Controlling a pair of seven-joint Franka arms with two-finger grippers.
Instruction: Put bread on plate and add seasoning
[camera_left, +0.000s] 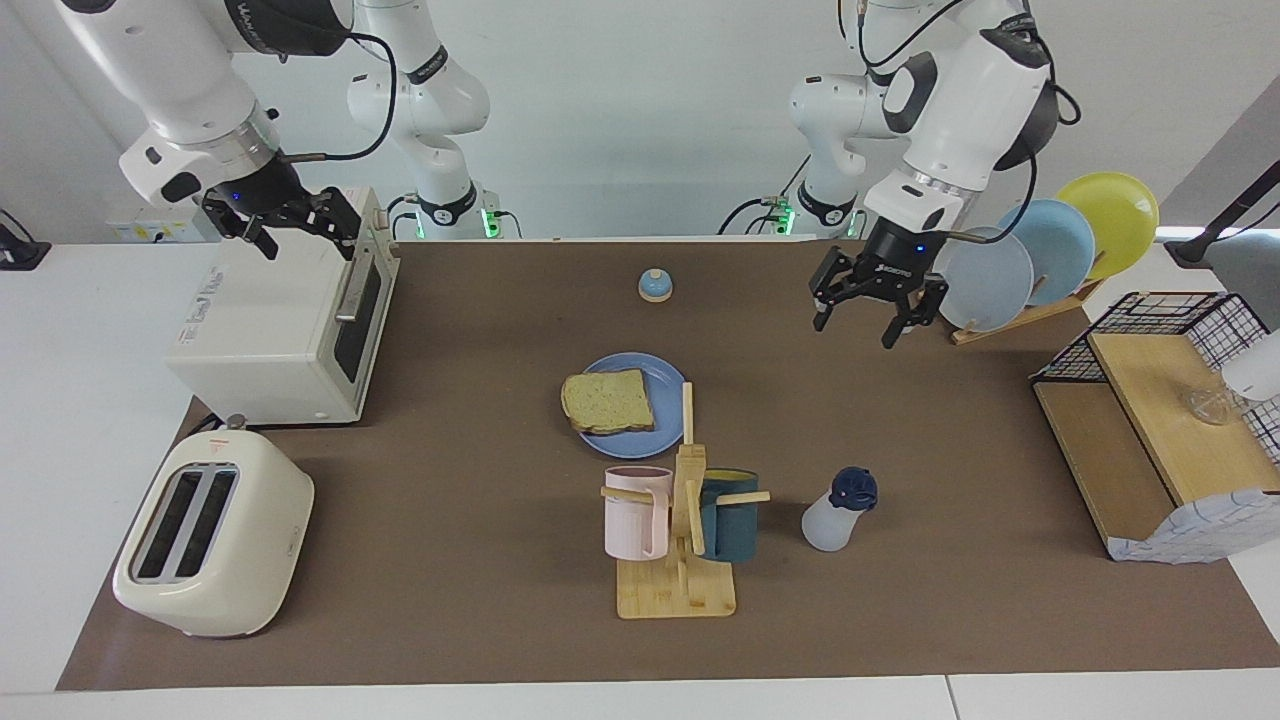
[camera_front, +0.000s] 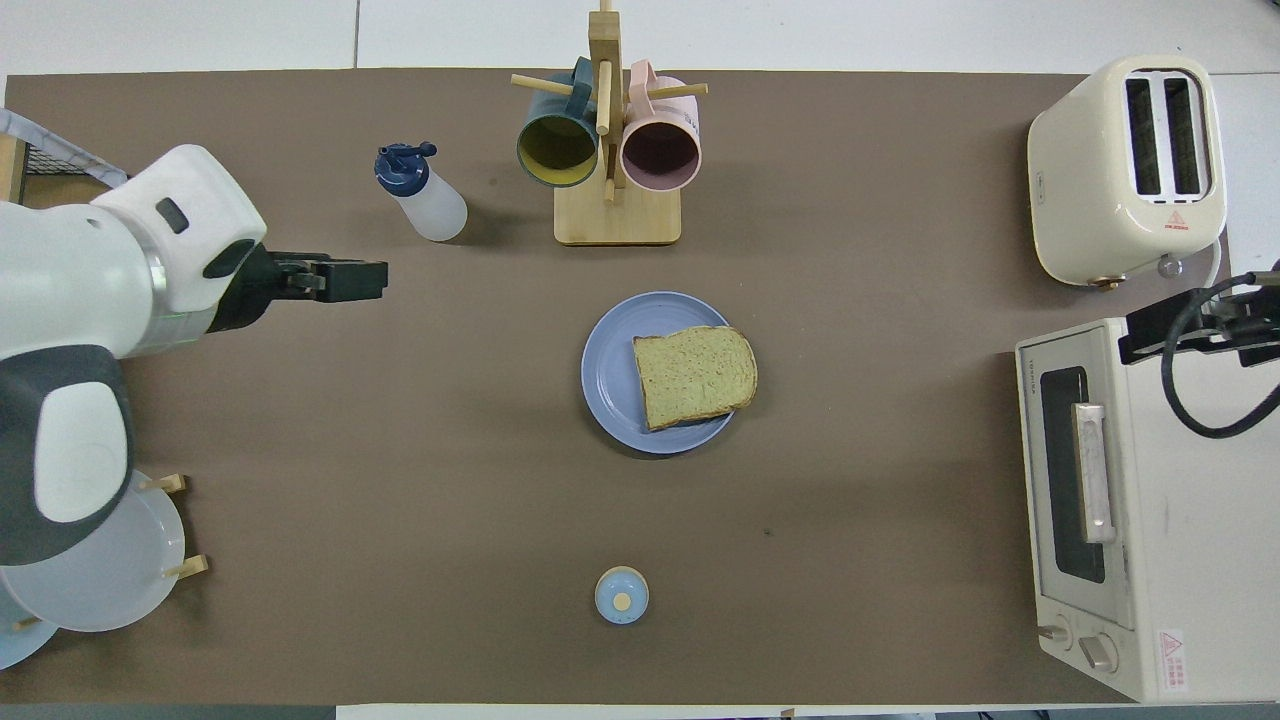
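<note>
Brown table mat (camera_left: 480, 560) underfoot: right gripper (camera_left: 285, 228) waits spread and empty above the toaster oven (camera_left: 285, 320). Left gripper (camera_left: 872, 310) hangs spread, empty, near the plate rack. Bread (camera_left: 608, 400) lies on the plate (camera_left: 665, 375); seasoning (camera_left: 838, 510) stands beside the mug tree (camera_left: 680, 520).

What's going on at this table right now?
The bread already lies on the plate in the middle of the table. The seasoning bottle stands upright and untouched beside the mug rack. The left hand hangs open and empty in the air beside the plate rack. The right hand waits open over the toaster oven. Nothing is being held.
</note>
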